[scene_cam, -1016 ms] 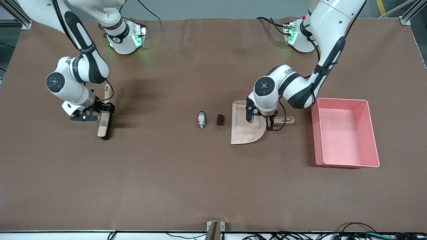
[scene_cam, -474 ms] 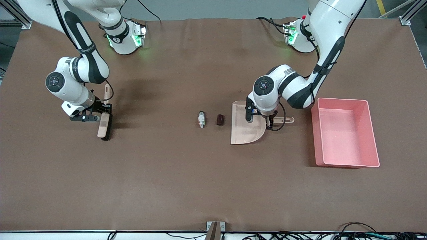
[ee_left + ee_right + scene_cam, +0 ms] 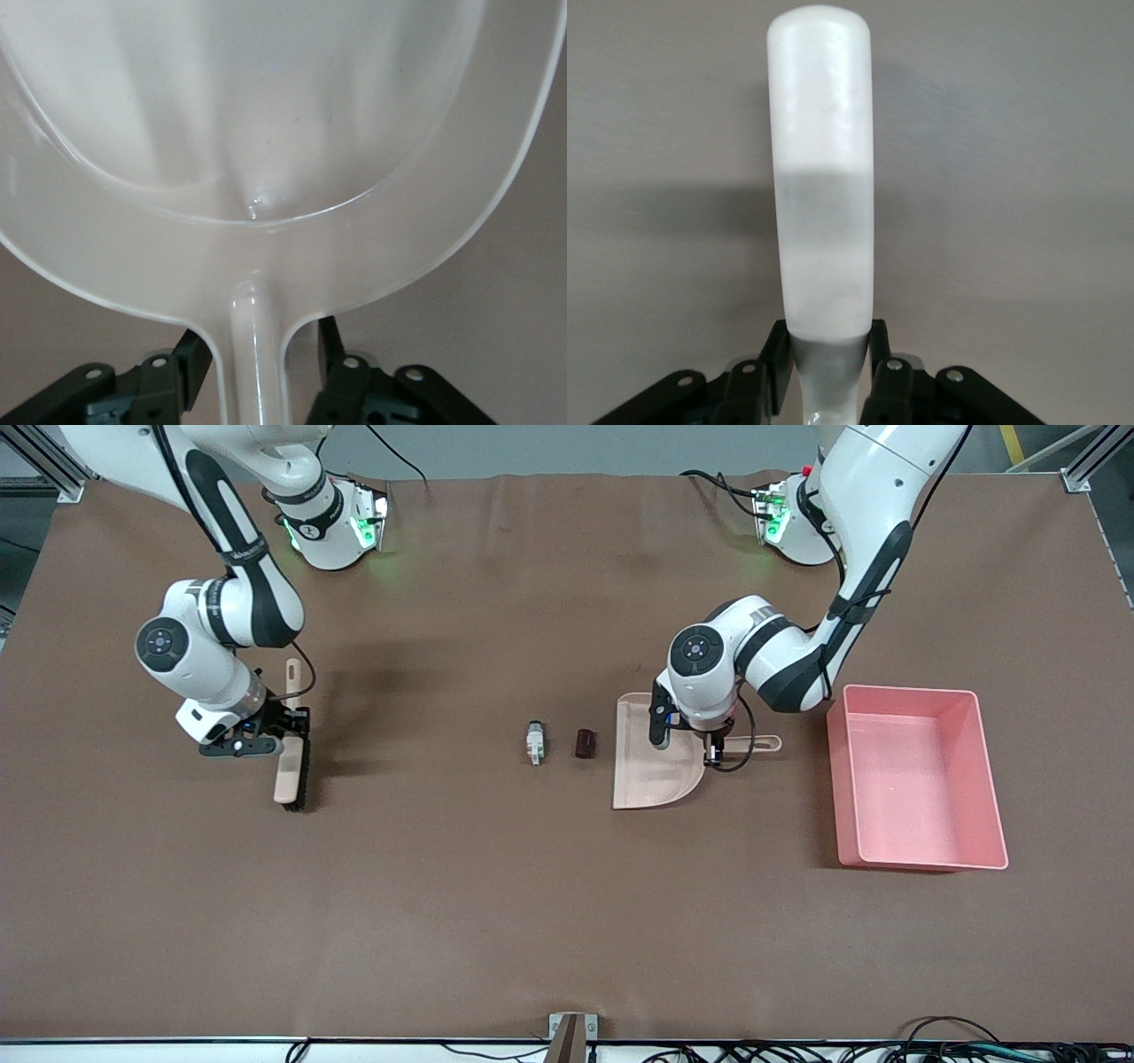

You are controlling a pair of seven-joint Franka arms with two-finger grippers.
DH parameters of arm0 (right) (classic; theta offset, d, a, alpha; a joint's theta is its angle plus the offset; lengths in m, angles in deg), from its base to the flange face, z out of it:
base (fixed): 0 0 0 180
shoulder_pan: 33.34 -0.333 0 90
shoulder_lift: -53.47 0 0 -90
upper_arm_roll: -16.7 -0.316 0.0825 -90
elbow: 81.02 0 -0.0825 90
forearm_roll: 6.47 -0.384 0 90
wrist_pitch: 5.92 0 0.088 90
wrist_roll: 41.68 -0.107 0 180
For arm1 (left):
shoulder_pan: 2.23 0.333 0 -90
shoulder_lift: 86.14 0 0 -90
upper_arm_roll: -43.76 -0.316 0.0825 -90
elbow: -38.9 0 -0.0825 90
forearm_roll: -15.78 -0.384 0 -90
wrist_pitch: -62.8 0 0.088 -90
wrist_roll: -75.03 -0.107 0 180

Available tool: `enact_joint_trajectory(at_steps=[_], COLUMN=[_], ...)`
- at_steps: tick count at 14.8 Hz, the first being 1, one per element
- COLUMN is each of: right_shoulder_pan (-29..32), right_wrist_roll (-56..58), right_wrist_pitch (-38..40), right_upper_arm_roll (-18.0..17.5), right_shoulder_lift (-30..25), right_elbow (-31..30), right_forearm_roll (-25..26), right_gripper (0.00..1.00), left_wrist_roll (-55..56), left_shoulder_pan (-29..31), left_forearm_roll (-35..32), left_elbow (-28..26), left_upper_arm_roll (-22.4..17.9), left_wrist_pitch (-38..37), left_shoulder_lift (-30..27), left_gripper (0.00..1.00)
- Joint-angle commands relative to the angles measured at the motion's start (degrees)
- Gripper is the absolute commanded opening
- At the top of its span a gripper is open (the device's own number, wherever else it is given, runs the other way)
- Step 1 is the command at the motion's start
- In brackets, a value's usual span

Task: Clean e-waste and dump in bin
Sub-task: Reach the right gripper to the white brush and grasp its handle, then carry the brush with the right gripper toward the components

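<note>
— Here: brown-covered table [image 3: 567, 912], cables [image 3: 957, 1050] along its near edge. Mid-table, grey-white part [image 3: 534, 742] just beside maroon cylinder [image 3: 585, 743], both close to the dustpan [image 3: 651, 779] mouth; pink bin [image 3: 921, 862] toward the left arm's end.

— And the arms?

— Both bent low. Right gripper [image 3: 282, 731] clamped on the brush [image 3: 291, 775] handle. Left gripper [image 3: 713, 751] astride the dustpan handle, fingers [image 3: 197, 359] not yet pinched, a gap on one side.

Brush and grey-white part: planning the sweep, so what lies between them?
Nothing: in the front view, bare table separates brush from grey-white part.
</note>
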Motion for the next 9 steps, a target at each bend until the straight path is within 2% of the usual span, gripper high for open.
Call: enact_joint_trajectory(at_steps=[1,3,7,9], right_shoulder_pan=[-5.23,-9.53,-16.92,-20.35], right_wrist_roll=[-4.95,-7.07,-8.31,-10.41], right_wrist_pitch=[0.12,0.12,0.03,0.12], right_upper_arm_roll=[0.21,0.21,0.21,0.3], right_shoulder_lift=[-0.7,0.08,5.09,7.46], right_elbow=[0.45,1.06,4.57,6.95], right_forearm_roll=[-1.2,-2.51,-12.43,-15.78], right_gripper=[0.01,0.01,0.01,0.01], left_wrist_roll=[-0.76,-0.76,-1.03,-1.03], left_shoulder_pan=[0.1,0.1,0.1,0.1], left_forearm_roll=[-1.07,-1.07,-1.59,-1.95], left_elbow=[0.53,0.53,0.61,0.61], left_upper_arm_roll=[0.31,0.31,0.31,0.31], left_wrist_pitch=[0.46,0.46,0.46,0.46], left_shoulder_lift=[0.61,0.61,0.61,0.69], left_gripper=[0.48,0.44,0.38,0.33])
